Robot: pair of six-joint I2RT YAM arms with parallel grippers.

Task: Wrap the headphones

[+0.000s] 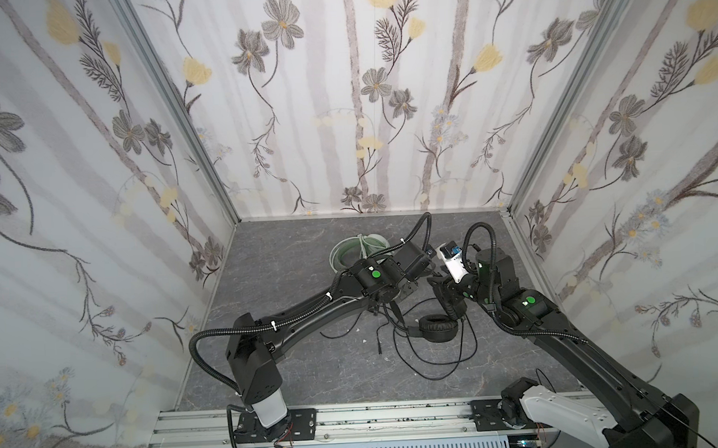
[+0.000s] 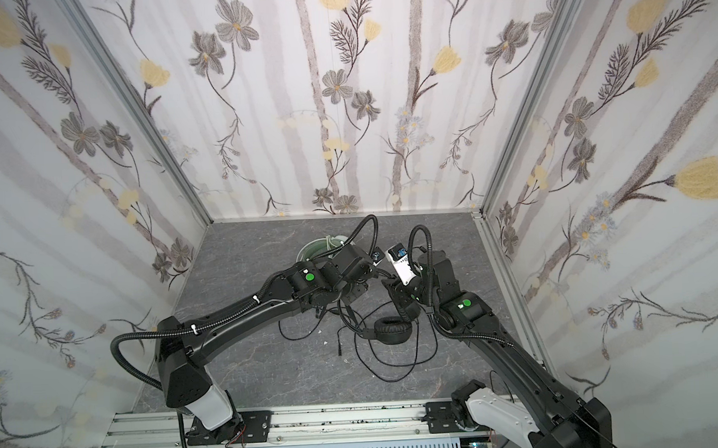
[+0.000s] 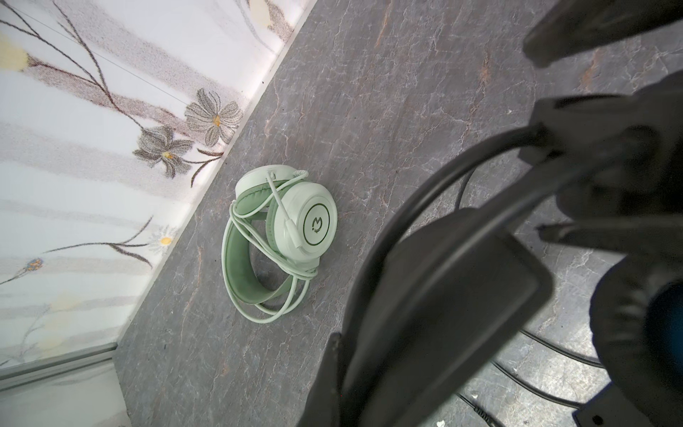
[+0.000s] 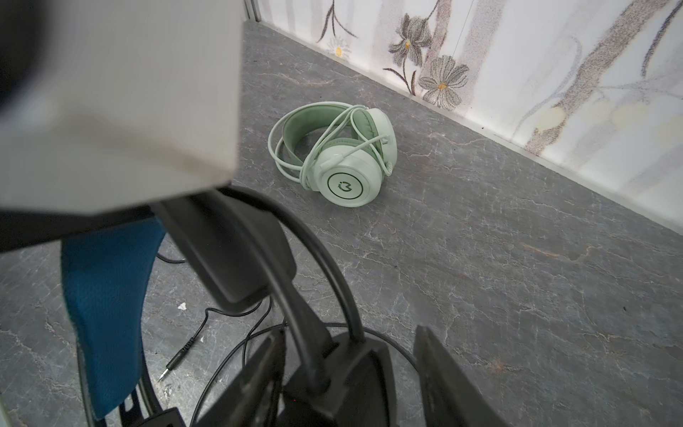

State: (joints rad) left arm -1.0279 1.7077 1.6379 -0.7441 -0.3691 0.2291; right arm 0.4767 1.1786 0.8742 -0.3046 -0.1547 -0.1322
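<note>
Black headphones (image 1: 437, 329) hang above table (image 1: 296, 361) centre, cable (image 1: 434, 363) slack below. I judge them light, with springy band and floppy cord. Left gripper (image 1: 418, 282) closed beside blue headband (image 4: 107, 295), hold hidden. Right gripper (image 4: 349, 331) jaws apart, straddling earcup yoke (image 4: 332, 369). I'd pinch rigid yoke.

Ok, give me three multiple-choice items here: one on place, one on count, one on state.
1. The pale mint-green over-ear headset lies: A) near the flowered back wall; B) by the front rail; C) in a gripper.
2. Headsets in the scene: A) one; B) two; C) three.
3. The black padded headset's thin black cable is: A) wound round its band; B) knotted; C) loose on the grey stone-look table.
Answers: 1 A, it sits just before that wall. 2 B, one mint, one black. 3 C, its loops and plug sprawl on the tabletop.
</note>
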